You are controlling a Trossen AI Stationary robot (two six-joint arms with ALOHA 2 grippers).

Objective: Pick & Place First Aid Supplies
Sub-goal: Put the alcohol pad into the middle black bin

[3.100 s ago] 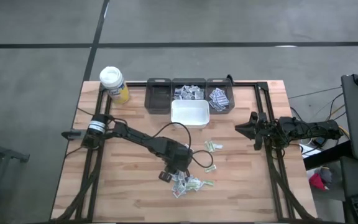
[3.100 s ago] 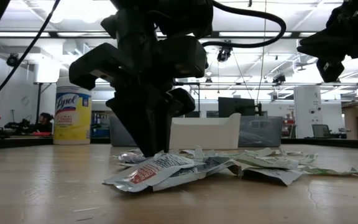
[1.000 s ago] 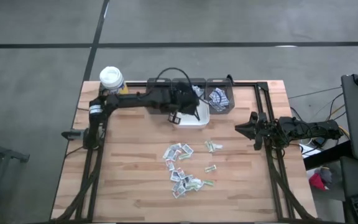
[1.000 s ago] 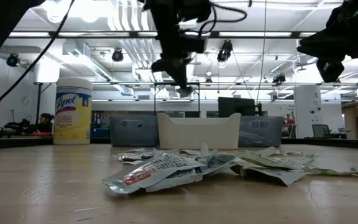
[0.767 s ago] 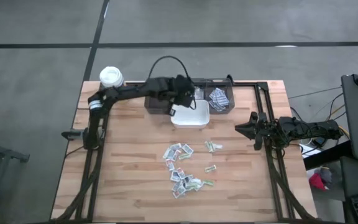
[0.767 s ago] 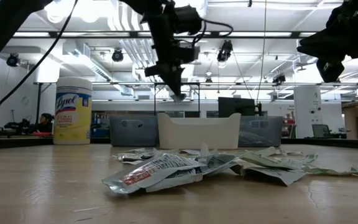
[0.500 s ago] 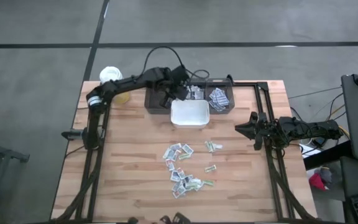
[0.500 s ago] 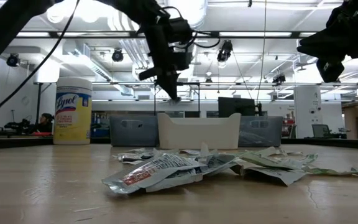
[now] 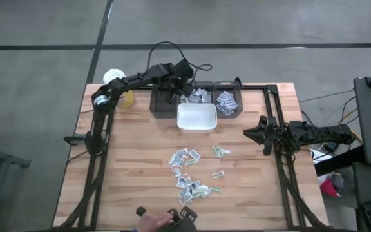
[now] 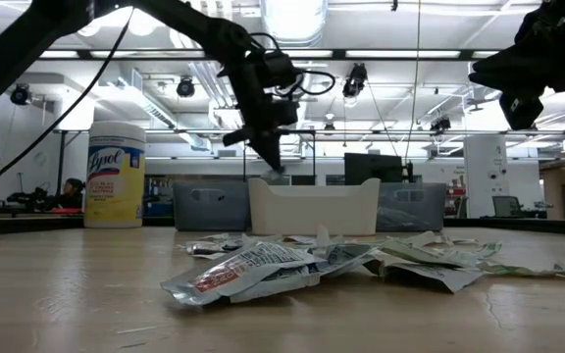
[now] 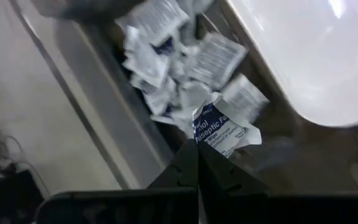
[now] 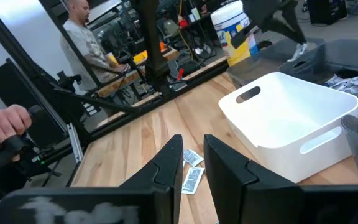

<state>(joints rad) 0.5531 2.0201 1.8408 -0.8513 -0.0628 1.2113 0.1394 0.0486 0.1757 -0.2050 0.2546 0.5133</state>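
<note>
L tool [image 11: 197,146] clamped on packet [image 11: 219,126] above dark bin [image 9: 164,102] | R tool [image 12: 192,155] idle at tabletop [image 9: 134,167] edge, fingers slightly apart, empty

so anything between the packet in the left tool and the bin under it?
Nothing visible. The left tool is shut on a blue-print packet, held above the dark bin that already has packets in it. No lid or object covers the opening below.

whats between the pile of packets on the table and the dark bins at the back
In the high view, the white bin sits between the loose packets and the dark bins; bare wood lies between it and the packets.
</note>
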